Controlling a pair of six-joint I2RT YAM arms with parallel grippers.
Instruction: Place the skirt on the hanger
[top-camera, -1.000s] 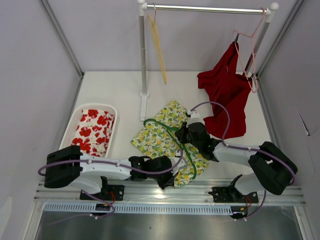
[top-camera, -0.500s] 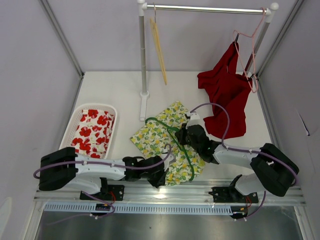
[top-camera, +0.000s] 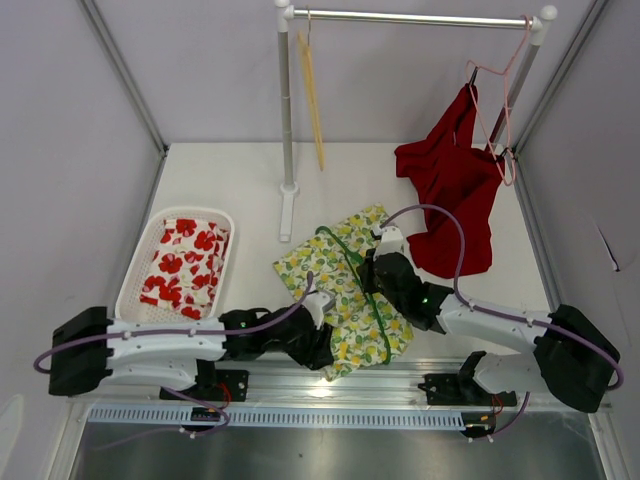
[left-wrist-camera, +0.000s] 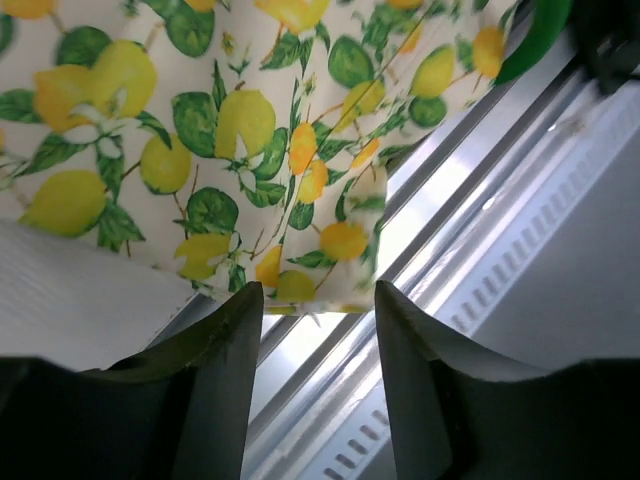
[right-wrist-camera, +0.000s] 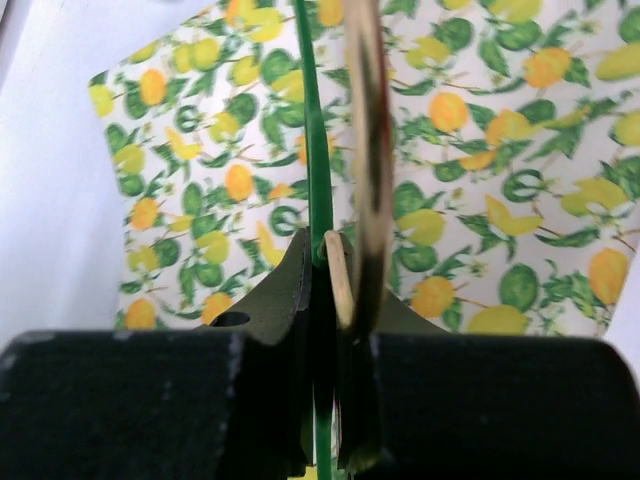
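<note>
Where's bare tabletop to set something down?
Bare: table behind the skirt, between rack post and red garment; also the strip between basket and skirt. Crowded: near edge, where left gripper and right gripper sit at the skirt and green hanger.

The skirt (top-camera: 345, 300) is thin, matt cloth printed with lemons and leaves. The green hanger (right-wrist-camera: 312, 120) looks like smooth, glossy plastic, and its hook (right-wrist-camera: 368, 130) is shiny, metal-looking. The desk (top-camera: 230, 180) is matt white, while the rail (top-camera: 330, 385) at its near edge is bare metal, bright with glare. The left pincer (left-wrist-camera: 318, 300) has matt black fingers (left-wrist-camera: 225, 370) with a plastic look. The basket (top-camera: 190, 211) is white plastic; the red garment (top-camera: 455, 190) is soft cloth, also matt.
</note>
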